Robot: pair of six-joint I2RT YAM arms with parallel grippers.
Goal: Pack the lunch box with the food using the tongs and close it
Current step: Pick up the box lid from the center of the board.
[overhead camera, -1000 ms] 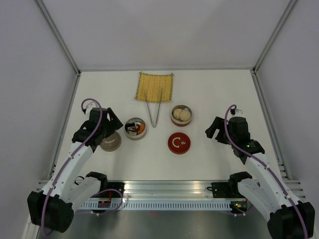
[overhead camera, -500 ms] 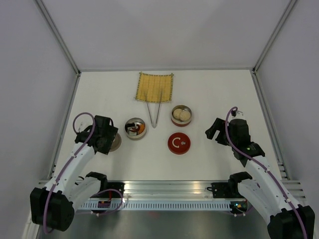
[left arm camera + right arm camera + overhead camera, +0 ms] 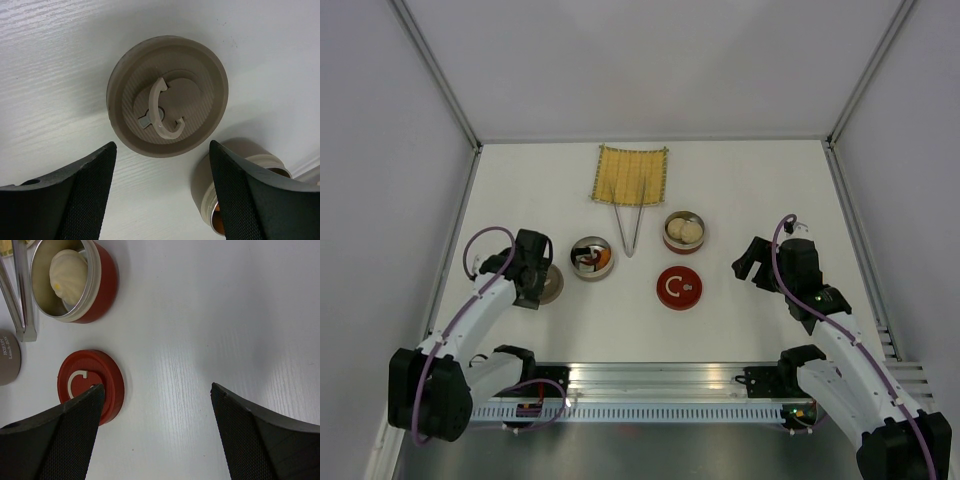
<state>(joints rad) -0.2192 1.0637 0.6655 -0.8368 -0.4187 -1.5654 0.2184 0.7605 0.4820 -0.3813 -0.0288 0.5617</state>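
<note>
Left gripper point(image 3: 162, 150): hangs low over the beige lid point(image 3: 167, 95), jaws spread wide, grips nothing, with no contact to be seen between black fingers point(image 3: 90, 185) and lid. Beige lid: lies flat on the white table point(image 3: 750, 180), curved handle up, just beside the beige tin point(image 3: 235, 185). Beige tin: stands uncovered, with a black-wrapped roll and an orange piece point(image 3: 603, 260) inside, as far as the top view tells. Right gripper point(image 3: 157, 390): hovers over bare table at the right, jaws likewise wide, nothing between them. Red lid point(image 3: 90, 385): rests handle up, near the right gripper's left finger, apart from it. Red tin point(image 3: 70, 280): sits beyond the red lid, open, with white buns point(image 3: 67, 270) in it. Tongs point(image 3: 628, 225): lie untouched between the two tins, joined point toward the arms, spread ends on the near edge of the yellow bamboo mat point(image 3: 632, 170), well apart from both grippers.
</note>
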